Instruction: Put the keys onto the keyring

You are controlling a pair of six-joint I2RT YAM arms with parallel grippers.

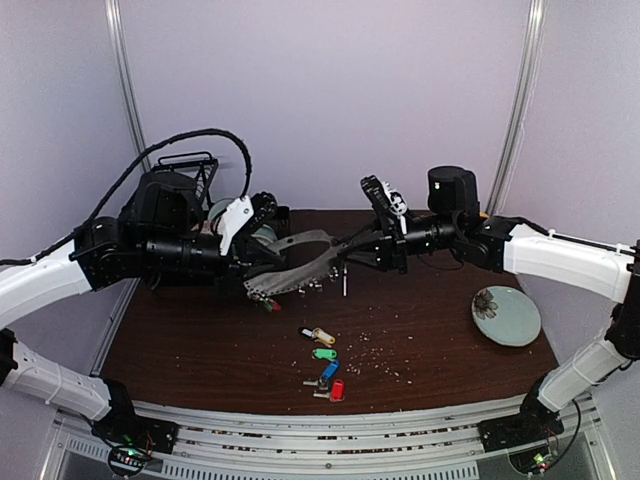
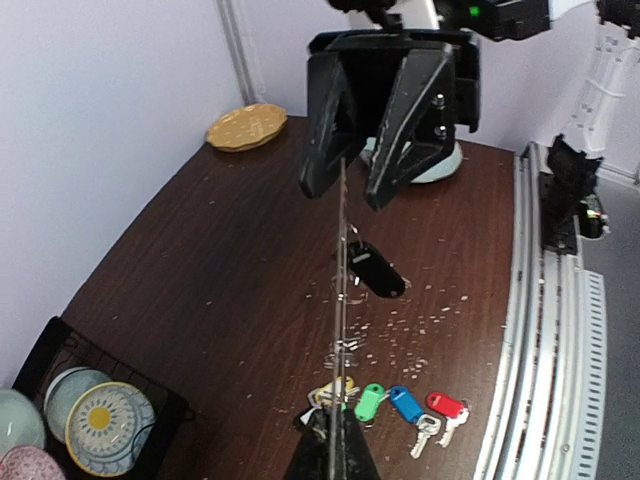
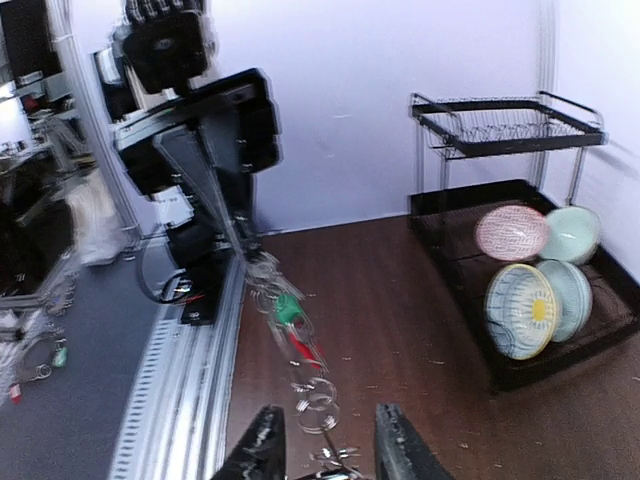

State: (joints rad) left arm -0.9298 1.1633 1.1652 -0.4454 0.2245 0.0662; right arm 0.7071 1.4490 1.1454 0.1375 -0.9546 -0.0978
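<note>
The keyring is held up above the table, stretched between the two arms over the far middle part. The left gripper is closed on one side of the ring; in the left wrist view the thin wire is seen running upward from between its fingers, which are pressed together. The right gripper is at the other side of the ring. In the right wrist view its fingers are seen a little apart, with small silvery rings and the wire lying between them; whether the wire is gripped cannot be told. Some keys with a green tag and a red tag are hanging on the ring. Five loose keys are lying on the table near the front, with black, yellow, green, blue and red tags. A pale plate is lying at the right side of the table. A black rack with plates is standing at the far left corner.
</note>
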